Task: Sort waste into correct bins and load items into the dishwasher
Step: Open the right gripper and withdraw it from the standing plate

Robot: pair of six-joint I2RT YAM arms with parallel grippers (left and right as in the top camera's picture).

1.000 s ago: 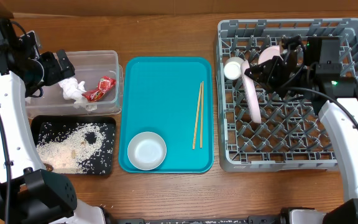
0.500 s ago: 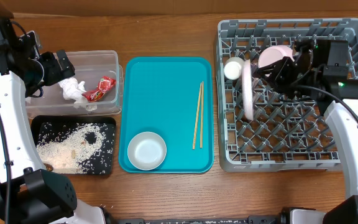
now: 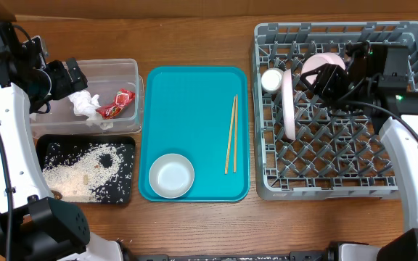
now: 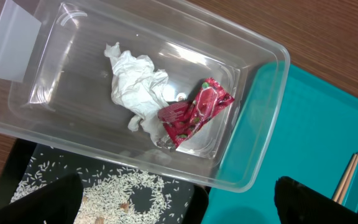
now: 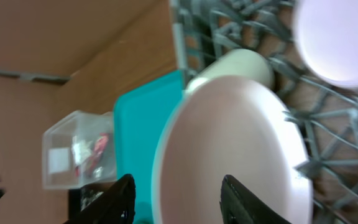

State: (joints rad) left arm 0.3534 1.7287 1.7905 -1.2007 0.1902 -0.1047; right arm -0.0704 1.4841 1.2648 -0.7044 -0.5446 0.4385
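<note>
Since a second ago the pink plate (image 3: 289, 101) has gone from leaning across the pegs to standing on edge in the grey rack (image 3: 339, 156), and the right end effector (image 5: 178, 186) has drawn back a little toward the pink bowl (image 3: 319, 64). Its fingers are partly open, and the overhead view shows it apart from the plate, so the plate looks released. A cream cup (image 3: 271, 80) sits just beside the plate in the rack.

The left end effector (image 4: 179, 208) hangs wide and empty over the clear tub (image 4: 253, 124), which holds the tissue (image 4: 135, 90) and red wrapper (image 4: 194, 112). Rice (image 3: 85, 170) lies in the black tray (image 3: 46, 141).

Loading seems the step in hand. On the teal tray (image 3: 194, 94), the white bowl (image 3: 171, 175) and chopsticks (image 3: 231, 134) remain. The next move probably calls for the right arm to reach across to one of these; the thin chopsticks would need a narrow, careful pinch.
</note>
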